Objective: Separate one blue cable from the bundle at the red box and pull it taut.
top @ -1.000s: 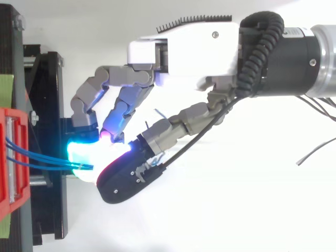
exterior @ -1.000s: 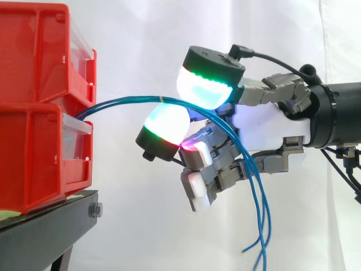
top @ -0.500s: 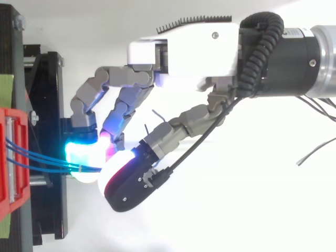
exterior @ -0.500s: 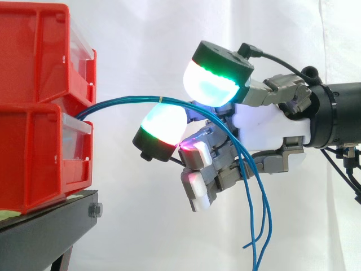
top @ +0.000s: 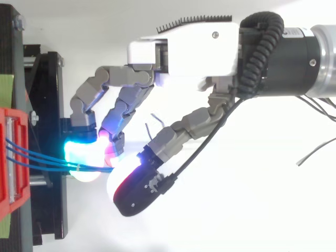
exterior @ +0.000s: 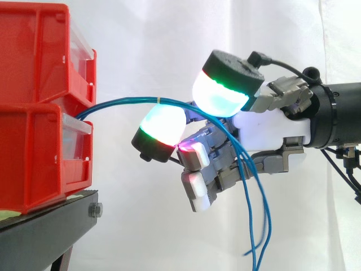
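Blue cables (exterior: 124, 103) come out between two stacked red bins (exterior: 34, 113) and arc rightward, held together by a small pale tie. They run over one glowing pad (exterior: 163, 127) and beneath the raised thumb pad (exterior: 220, 99), which is a little apart from it. My hand (exterior: 271, 127) reaches in from the right with curled fingers around the cables. Their loose ends (exterior: 262, 214) hang down below the palm. From above, the cables (top: 37, 160) leave the red bin (top: 10, 157) and end between the two pads of the hand (top: 184, 50).
The bins rest on a black stand (exterior: 51, 226) at the left, and its frame (top: 50, 105) lies under the fingertips in the top view. A white curtain hangs behind.
The thumb pad has swung away from the lower pad, widening the gap around the cables. The hanging cable ends have swayed slightly. The arm has stayed put.
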Available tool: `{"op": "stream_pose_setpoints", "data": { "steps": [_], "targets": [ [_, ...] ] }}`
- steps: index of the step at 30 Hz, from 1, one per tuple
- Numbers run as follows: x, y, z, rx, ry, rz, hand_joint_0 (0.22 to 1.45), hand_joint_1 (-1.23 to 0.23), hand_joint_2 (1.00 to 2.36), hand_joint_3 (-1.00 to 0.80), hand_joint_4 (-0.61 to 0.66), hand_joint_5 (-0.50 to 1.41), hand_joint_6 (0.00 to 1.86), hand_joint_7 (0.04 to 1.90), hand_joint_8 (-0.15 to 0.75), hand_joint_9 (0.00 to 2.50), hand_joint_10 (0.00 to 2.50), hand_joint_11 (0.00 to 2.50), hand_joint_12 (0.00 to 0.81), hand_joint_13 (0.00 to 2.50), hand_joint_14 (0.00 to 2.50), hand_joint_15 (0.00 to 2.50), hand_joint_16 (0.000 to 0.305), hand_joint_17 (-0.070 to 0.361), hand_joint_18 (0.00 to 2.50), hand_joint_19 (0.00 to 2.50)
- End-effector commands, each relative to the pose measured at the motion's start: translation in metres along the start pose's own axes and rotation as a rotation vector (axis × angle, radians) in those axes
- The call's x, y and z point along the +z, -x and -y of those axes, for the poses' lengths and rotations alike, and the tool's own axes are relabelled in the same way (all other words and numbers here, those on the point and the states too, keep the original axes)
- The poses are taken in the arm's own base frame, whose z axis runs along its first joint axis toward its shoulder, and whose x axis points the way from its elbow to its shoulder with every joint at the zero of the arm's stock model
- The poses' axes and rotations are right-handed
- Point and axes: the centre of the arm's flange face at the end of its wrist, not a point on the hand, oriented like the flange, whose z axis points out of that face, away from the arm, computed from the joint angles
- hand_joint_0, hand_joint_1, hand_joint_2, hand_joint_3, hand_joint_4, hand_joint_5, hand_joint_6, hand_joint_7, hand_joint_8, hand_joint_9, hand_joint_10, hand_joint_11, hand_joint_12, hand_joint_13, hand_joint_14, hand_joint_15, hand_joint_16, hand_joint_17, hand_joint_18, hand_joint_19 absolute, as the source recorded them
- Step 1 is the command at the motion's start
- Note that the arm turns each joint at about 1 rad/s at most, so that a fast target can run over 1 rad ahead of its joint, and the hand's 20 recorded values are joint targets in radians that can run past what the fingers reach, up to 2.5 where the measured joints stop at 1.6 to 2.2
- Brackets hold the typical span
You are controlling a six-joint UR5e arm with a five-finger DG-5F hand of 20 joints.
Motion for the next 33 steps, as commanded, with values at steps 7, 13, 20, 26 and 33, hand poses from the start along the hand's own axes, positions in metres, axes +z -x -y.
{"op": "stream_pose_setpoints", "data": {
  "steps": [7, 13, 20, 26, 33],
  "targets": [
    [-0.0001, 0.0004, 0.0003, 0.000, 0.000, -0.001, 0.69, -0.86, 1.01, -0.34, -0.02, -0.19, 0.94, 0.79, 0.236, 0.91, 0.03, 0.91, 0.294, 0.88, 0.02, 0.64, 0.035, 0.079, 0.66, 0.65],
    [0.0000, -0.0008, 0.0001, 0.000, -0.001, -0.003, 0.59, -0.82, 1.00, -0.50, 0.06, -0.17, 0.90, 0.78, 0.245, 0.93, 0.03, 0.92, 0.294, 0.89, 0.02, 0.64, 0.035, 0.080, 0.66, 0.65],
    [-0.0006, 0.0004, -0.0006, 0.000, -0.001, -0.003, 0.58, -0.67, 1.00, -0.50, 0.06, -0.14, 0.87, 0.83, 0.257, 0.99, 0.03, 0.90, 0.290, 0.90, 0.02, 0.65, 0.035, 0.079, 0.66, 0.66],
    [-0.0004, 0.0001, 0.0005, 0.000, -0.003, -0.003, 0.64, -0.81, 1.02, -0.30, -0.03, -0.15, 0.90, 0.92, 0.249, 0.99, 0.03, 0.93, 0.294, 0.90, 0.02, 0.65, 0.034, 0.077, 0.66, 0.68],
    [-0.0002, 0.0002, 0.0004, 0.002, -0.001, -0.003, 0.74, -0.91, 1.02, -0.27, -0.20, -0.17, 0.94, 0.97, 0.233, 0.95, 0.03, 0.93, 0.285, 0.89, 0.03, 0.64, 0.034, 0.077, 0.68, 0.63]
  ]
}}
